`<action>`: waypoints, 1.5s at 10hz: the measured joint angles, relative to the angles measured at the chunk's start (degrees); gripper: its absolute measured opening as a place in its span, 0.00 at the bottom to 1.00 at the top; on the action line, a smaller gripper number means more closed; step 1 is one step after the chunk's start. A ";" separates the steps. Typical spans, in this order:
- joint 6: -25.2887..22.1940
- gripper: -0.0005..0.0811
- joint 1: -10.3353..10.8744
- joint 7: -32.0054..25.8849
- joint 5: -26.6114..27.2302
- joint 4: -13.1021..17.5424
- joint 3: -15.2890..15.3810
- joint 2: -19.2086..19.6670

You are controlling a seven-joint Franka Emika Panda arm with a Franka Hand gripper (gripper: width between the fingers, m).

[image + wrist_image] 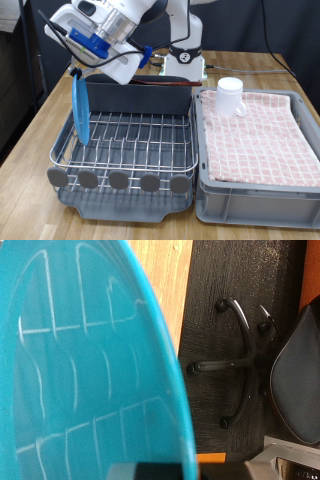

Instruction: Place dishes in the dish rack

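The bright-blue plate (80, 108) stands on edge at the exterior view's left end of the dish rack (140, 98), its lower rim down among the silver wires. My gripper (79, 68) is above it, shut on the plate's top rim. In the wrist view the plate (80, 360) fills most of the picture, and the rack wires reflect in it. The small white mug (231, 95) stands on the pink checked cloth to the rack's right. The wooden spoon lies across the back of the rack.
The grey bin with the pink checked cloth (262, 135) sits against the rack's right side on the wooden table (30, 140). The wrist view shows an office chair base (232, 350) on the dark floor beyond the table edge.
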 joint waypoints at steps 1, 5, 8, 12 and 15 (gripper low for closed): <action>0.63 0.04 0.00 0.50 0.49 0.34 -0.02 1.28; 2.75 0.04 0.00 0.98 4.58 1.36 0.13 5.04; 3.48 0.04 0.00 0.98 7.91 1.38 0.57 6.48; 3.33 0.04 0.03 1.18 10.07 1.31 1.19 6.74; 1.31 0.36 0.13 -1.56 16.72 1.31 3.09 5.00</action>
